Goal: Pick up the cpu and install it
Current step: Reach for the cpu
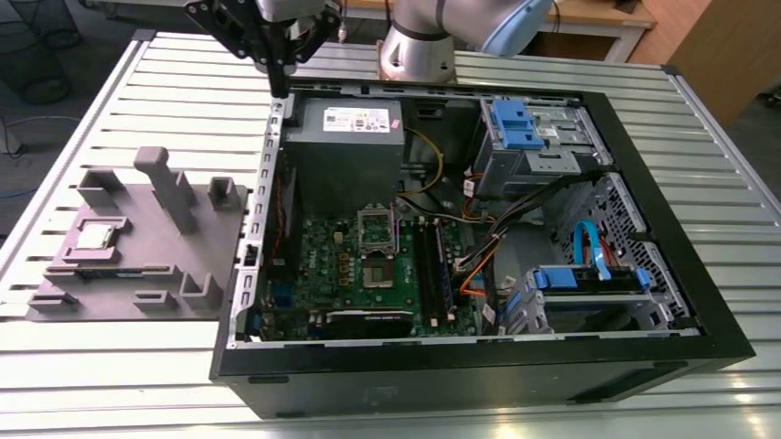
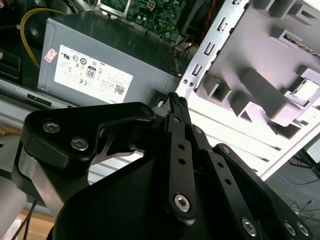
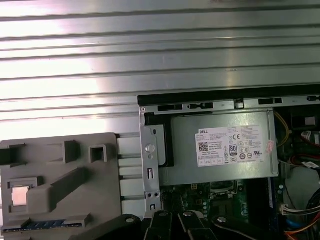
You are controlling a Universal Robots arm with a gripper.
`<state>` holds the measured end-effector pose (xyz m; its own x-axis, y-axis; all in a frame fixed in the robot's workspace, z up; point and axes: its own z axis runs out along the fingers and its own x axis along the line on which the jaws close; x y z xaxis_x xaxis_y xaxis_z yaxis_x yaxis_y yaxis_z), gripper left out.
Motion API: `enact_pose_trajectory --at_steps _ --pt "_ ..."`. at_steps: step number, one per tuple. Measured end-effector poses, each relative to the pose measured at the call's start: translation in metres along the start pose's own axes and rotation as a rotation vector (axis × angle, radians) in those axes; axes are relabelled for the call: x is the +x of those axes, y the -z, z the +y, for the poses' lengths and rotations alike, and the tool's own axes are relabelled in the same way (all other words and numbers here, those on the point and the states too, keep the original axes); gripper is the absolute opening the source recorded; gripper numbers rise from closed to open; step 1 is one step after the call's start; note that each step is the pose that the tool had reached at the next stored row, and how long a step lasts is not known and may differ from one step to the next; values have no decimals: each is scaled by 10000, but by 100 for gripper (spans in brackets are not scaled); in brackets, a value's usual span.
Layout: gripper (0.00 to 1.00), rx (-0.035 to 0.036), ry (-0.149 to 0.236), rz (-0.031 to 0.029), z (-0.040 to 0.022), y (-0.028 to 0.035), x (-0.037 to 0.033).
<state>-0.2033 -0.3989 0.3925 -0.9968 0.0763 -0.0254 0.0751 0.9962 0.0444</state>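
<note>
While the end effector [image 1: 280,89] hangs over the back corner of the open computer case [image 1: 488,370], its two fingers are pressed together with nothing between them; the second wrist view shows the paired tips [image 2: 176,100] meeting above the case wall. The cpu [image 1: 95,236] lies flat in a square recess of the grey moulded tray [image 1: 128,274], which rests on the ribbed metal bench [image 1: 123,366] just beside the case, on the exterior view's left. Chip and end effector are well apart. In the first wrist view the cpu [image 3: 19,194] appears as a pale square in the tray [image 3: 75,210], and in the second wrist view it [image 2: 305,90] sits beyond the tray's upright posts. The grey power supply [image 1: 347,123] fills the case corner nearest the end effector, its white label facing up. Below it lies the green motherboard [image 1: 366,274], carrying a rectangular metal socket frame [image 1: 376,222] with a hollow centre. Blue drive brackets [image 1: 513,123] occupy the case's side on the exterior view's right.
</note>
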Motion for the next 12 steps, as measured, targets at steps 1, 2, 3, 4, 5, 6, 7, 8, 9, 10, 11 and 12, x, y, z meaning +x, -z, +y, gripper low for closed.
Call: enact_pose_trajectory --at_steps 1,2,3,4,5,6,7,8,9,10,11,12 --pt "11 1 0 0 -2 1 27" --pt "11 0 0 -1 -4 1 51" --pt "11 1 0 0 -6 1 74" --pt "11 0 1 0 -8 2 98" --pt "11 0 2 0 -10 2 122" --pt "11 -1 2 -1 -11 2 147" --pt "11 -1 1 -1 -13 2 172" --pt "11 -1 1 -1 -15 2 199" --pt "11 -1 0 -1 -18 3 229" --pt "11 0 0 -1 -19 4 257" --pt "11 0 1 -1 -22 5 285" --pt "11 1 1 -1 -24 5 313"
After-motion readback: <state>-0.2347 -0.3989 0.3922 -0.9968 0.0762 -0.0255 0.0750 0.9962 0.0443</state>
